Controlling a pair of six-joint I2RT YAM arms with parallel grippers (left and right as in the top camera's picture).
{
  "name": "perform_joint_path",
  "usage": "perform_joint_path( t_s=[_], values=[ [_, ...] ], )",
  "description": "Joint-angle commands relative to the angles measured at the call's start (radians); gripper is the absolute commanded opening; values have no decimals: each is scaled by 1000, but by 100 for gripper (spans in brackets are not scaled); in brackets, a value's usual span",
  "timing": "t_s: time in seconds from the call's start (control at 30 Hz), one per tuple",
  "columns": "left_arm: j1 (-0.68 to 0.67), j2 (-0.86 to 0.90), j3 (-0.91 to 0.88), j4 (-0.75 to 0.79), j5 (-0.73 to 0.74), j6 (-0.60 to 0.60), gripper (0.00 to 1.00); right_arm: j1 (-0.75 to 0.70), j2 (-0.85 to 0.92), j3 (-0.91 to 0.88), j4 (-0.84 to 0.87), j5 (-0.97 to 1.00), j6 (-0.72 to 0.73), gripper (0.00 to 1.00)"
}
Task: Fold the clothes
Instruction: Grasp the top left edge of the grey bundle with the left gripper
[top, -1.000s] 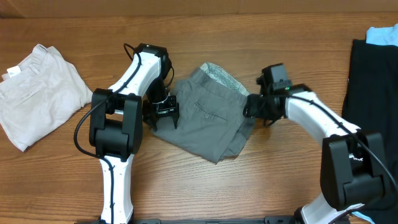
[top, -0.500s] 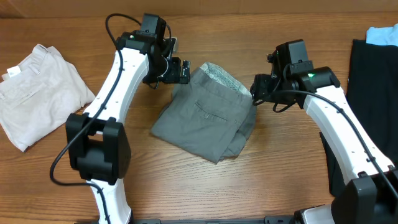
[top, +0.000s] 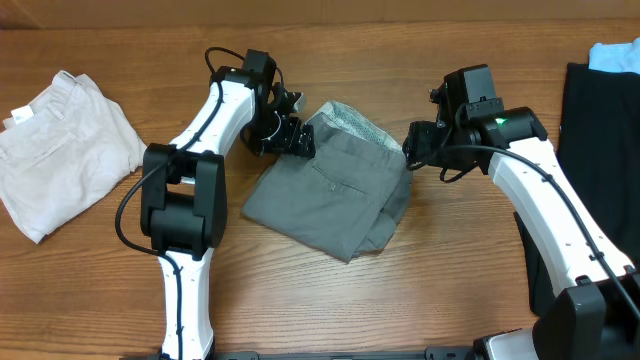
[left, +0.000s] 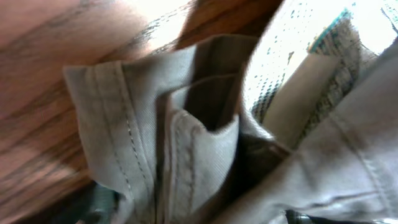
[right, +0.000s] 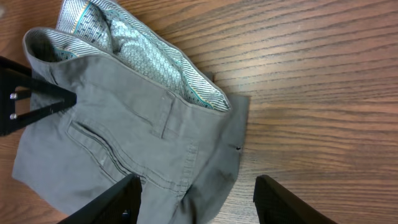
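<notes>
Grey shorts (top: 330, 195), both hands close.
My left hand (top: 290, 138) sits at their waistband corner, grip I cannot tell; right hand (right: 198, 182) part open at their opposite edge.

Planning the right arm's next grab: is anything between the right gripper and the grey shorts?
Nothing visible. The right gripper hangs open over the right edge of the shorts, with only table beside it. The left gripper is at the far waistband corner, clear of that path.
</notes>
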Motion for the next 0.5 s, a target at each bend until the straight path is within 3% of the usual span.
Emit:
perform_joint_path(
  t_s=[0.0,0.07,0.17,0.3,0.47],
  values=[
    [-9,92,-19,1,21,12,35,3,-14,19,3,10,1,62],
    [-9,92,-19,4,53,12,5,3,-14,19,3,10,1,62],
    [-7,91,-18,4,78,11,4,3,-14,19,2,10,1,62],
    [27,58,11,-34,53,-79,4,3,-14,19,-10,10,-2,62],
    [134,-117,18,1,24,-188,4,3,-14,19,-9,10,-3,63]
  ],
)
